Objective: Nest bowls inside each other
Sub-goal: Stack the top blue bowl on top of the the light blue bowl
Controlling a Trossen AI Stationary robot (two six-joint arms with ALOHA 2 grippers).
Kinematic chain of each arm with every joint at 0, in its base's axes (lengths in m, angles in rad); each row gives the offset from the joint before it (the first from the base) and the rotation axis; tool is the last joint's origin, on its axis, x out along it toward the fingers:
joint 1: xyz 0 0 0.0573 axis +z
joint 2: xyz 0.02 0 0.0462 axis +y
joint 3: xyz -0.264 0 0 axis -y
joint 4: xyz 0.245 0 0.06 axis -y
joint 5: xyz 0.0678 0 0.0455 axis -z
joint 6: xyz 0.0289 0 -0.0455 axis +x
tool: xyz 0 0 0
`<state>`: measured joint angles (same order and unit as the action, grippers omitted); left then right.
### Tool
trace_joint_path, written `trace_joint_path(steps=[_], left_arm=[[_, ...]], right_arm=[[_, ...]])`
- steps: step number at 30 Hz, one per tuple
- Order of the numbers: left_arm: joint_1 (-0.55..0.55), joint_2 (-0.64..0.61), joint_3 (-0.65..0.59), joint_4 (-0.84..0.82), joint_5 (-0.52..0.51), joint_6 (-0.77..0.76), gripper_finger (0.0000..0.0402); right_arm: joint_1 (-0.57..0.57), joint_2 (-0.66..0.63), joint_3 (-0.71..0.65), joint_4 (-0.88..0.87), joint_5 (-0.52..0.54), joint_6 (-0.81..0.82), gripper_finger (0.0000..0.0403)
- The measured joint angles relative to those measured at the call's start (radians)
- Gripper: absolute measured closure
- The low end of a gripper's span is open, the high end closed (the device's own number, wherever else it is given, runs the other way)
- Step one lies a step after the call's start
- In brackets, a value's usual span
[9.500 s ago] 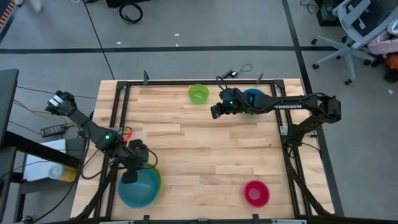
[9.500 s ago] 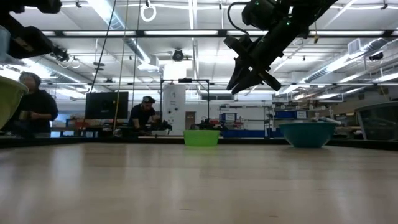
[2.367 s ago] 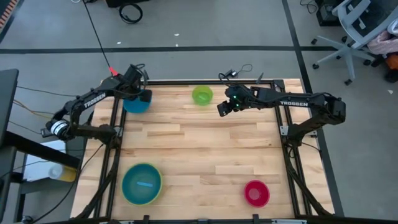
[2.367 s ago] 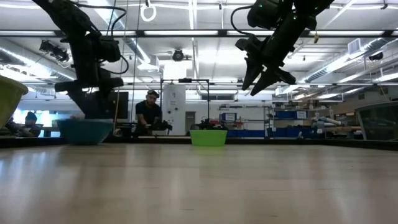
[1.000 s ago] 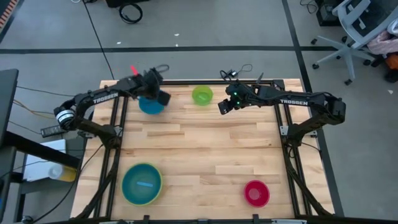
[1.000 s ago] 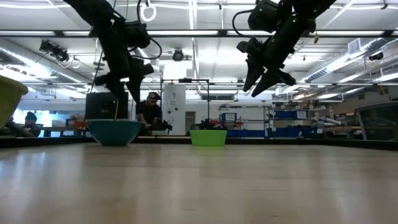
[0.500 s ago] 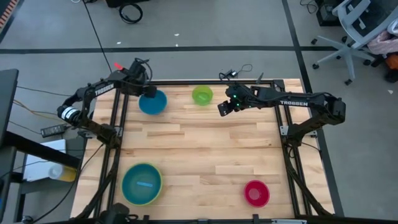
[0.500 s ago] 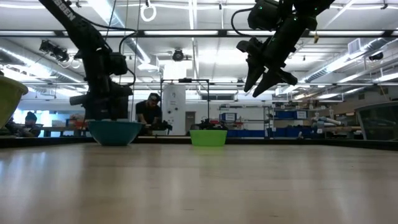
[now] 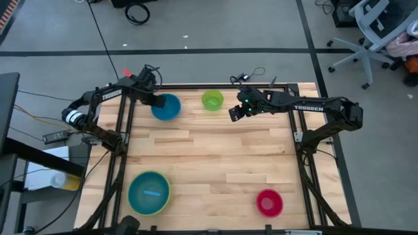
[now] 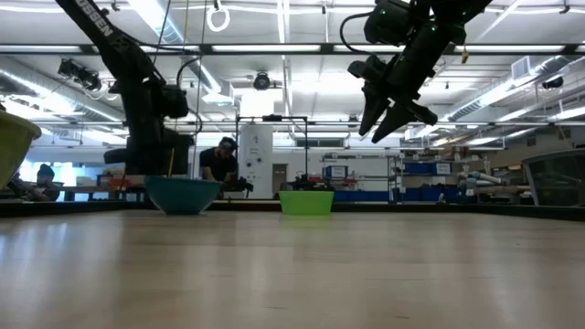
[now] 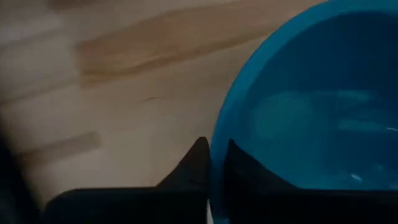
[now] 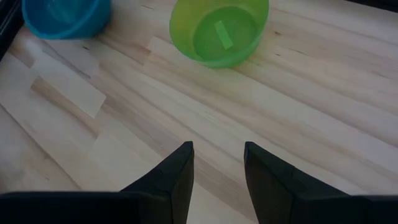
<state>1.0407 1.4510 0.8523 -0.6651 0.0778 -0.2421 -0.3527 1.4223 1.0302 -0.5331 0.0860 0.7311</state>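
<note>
Left hand (image 11: 211, 171) pinches blue bowl (image 11: 311, 106) rim (left edge).

Overhead ceiling strip lights (image 10: 274, 55) give bright, even illumination; left wrist view is blurred around the left gripper (image 11: 214, 180).

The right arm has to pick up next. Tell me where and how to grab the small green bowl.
Grip the rim of the small green bowl, one finger inside and one outside, coming down from above. It sits upright and open, its thin wall free all round. The right gripper is open above the table beside it; the nearest rim edge is probably easiest.
</note>
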Motion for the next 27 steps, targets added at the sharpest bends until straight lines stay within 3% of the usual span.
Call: trace_joint_path(steps=[6,9,12,19,27], left_arm=[[-0.091,-0.118,0.056,-0.092,0.115,0.143,0.0388],[-0.178,-0.216,0.075,-0.188,0.205,0.298,0.0388],[-0.293,-0.309,0.078,-0.259,0.325,0.357,0.0388],[-0.715,-0.480,0.079,-0.442,0.367,0.305,0.0389],[-1.191,-0.510,0.069,-0.418,0.278,0.057,0.0385]], right_arm=[[0.000,0.000,0.000,0.000,-0.006,-0.019,0.0257],[0.000,0.000,0.000,0.000,-0.007,-0.031,0.0257],[0.000,0.000,0.000,0.000,-0.007,-0.050,0.0257],[-0.001,0.000,0.000,0.000,-0.003,-0.085,0.0257],[-0.008,0.000,0.000,0.009,0.001,-0.130,0.0257]])
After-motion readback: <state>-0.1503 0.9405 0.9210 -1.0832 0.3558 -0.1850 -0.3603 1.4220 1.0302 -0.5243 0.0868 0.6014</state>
